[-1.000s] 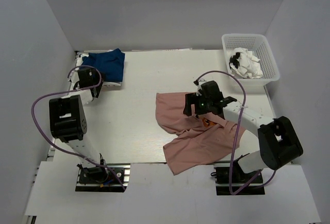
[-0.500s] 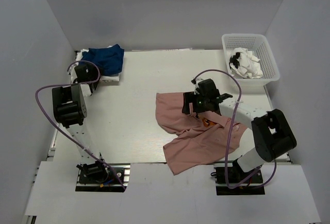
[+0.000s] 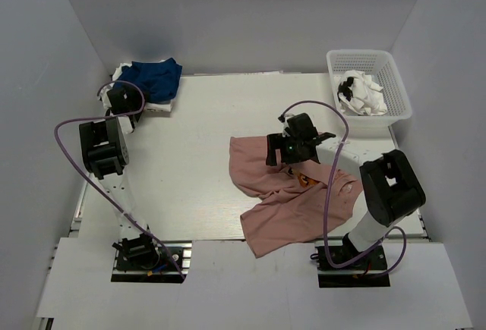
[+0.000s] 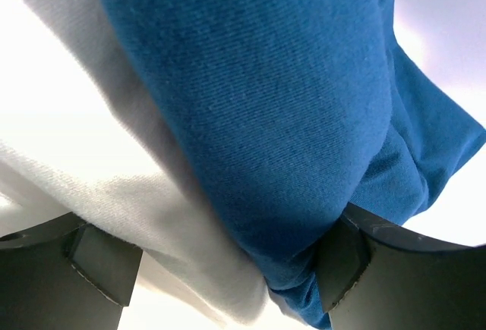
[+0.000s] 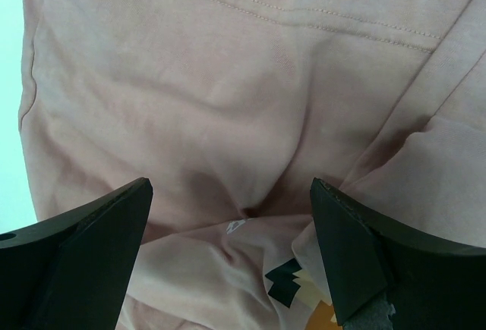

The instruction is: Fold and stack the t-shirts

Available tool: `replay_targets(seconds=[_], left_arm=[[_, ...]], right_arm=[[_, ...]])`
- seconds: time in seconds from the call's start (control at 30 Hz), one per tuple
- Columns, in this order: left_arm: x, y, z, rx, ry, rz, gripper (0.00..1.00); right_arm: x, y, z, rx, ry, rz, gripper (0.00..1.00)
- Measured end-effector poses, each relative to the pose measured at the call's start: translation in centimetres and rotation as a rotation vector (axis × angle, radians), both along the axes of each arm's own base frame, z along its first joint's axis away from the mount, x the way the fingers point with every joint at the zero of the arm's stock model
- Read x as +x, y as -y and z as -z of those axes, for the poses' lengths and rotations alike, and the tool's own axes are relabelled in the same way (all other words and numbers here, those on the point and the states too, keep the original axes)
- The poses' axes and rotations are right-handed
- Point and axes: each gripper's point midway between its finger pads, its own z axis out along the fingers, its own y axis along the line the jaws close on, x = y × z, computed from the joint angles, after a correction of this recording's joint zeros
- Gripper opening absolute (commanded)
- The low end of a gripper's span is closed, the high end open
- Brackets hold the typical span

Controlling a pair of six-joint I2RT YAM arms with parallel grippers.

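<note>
**Dusty-pink shirt point(image 3: 292, 212) sprawled mid-desk, right tool spread above it**

The pink shirt lay crumpled on the white desk point(image 3: 197, 155), right of centre. Its long axis slanted from far left to near right, and one flap reached toward the near edge. The right tool point(image 3: 282, 150) hovered over the shirt's far part with its jaws released and wide, holding nothing. The overhead view showed the orange-brown graphic point(image 3: 307, 180) only as a speck. The right wrist view showed it as dark and orange blocks point(image 5: 300, 296) on the pink cloth point(image 5: 228, 102), under a stitched seam; no lettering could be made out.

At the far left corner the navy shirt point(image 3: 156, 80) sat on the white shirt point(image 3: 158, 108). The left tool point(image 3: 123, 96) was at their left end. Its wrist view showed navy twill point(image 4: 288, 117) and white cloth point(image 4: 152, 216) filling the gap of the left tool point(image 4: 228, 269); I cannot tell whether it gripped them.

A white basket point(image 3: 368, 53) at the far right held white cloth point(image 3: 364, 96).
</note>
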Motion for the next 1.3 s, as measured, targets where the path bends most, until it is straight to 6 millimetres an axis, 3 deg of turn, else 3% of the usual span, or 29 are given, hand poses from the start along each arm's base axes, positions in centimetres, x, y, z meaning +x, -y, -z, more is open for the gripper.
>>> replay_targets(seconds=[0.3,0.33,0.37,0.43,0.57,0.67,0.77,0.87,0.93,1.0,1.07,1.13,1.3], left_arm=[[0.4,0.1,-0.1,-0.043,0.025,-0.019,0.85],[0.4,0.1,0.0,-0.049,0.028,-0.017,0.86],[0.3,0.2,0.0,-0.053,0.032,-0.018,0.98],[-0.3,0.3,-0.4,-0.054,0.041,-0.021,1.0],[-4.0,0.7,-2.3,-0.025,-0.02,-0.033,1.0],[-5.9,0.5,-7.9,0.039,-0.013,-0.04,1.0],[-8.1,0.9,-16.8,0.111,0.086,-0.019,1.0],[-11.6,2.1,-25.8,0.176,0.22,0.007,1.0],[-14.6,3.7,-29.9,0.209,0.299,0.047,1.0],[-17.5,6.0,-32.0,0.223,0.367,0.131,1.0],[-20.0,8.6,-31.6,0.211,0.391,0.239,1.0],[-21.8,11.2,-28.8,0.172,0.372,0.359,1.0],[-25.7,17.0,-17.0,0.019,0.13,0.597,1.0]], right_arm=[[0.3,0.0,0.1,-0.003,-0.004,0.005,0.9],[0.3,0.0,0.1,-0.002,-0.004,0.005,0.9],[0.3,0.0,0.1,-0.003,-0.004,0.005,0.9],[0.3,0.0,0.0,-0.003,-0.002,0.006,0.9],[0.4,0.0,-1.0,0.009,0.022,0.006,0.9],[0.3,0.1,-3.1,0.036,0.071,0.006,0.9],[-0.4,0.5,-4.9,0.063,0.119,0.007,0.9],[-1.1,1.1,-6.4,0.084,0.161,0.029,0.9],[-1.5,1.8,-7.2,0.092,0.184,0.064,0.9],[-2.0,2.6,-7.7,0.091,0.196,0.11,0.9],[-2.4,3.6,-7.6,0.082,0.195,0.162,0.9],[-3.0,4.5,-7.3,0.075,0.191,0.197,0.9],[-4.2,7.1,-5.5,0.008,0.149,0.28,0.9]])
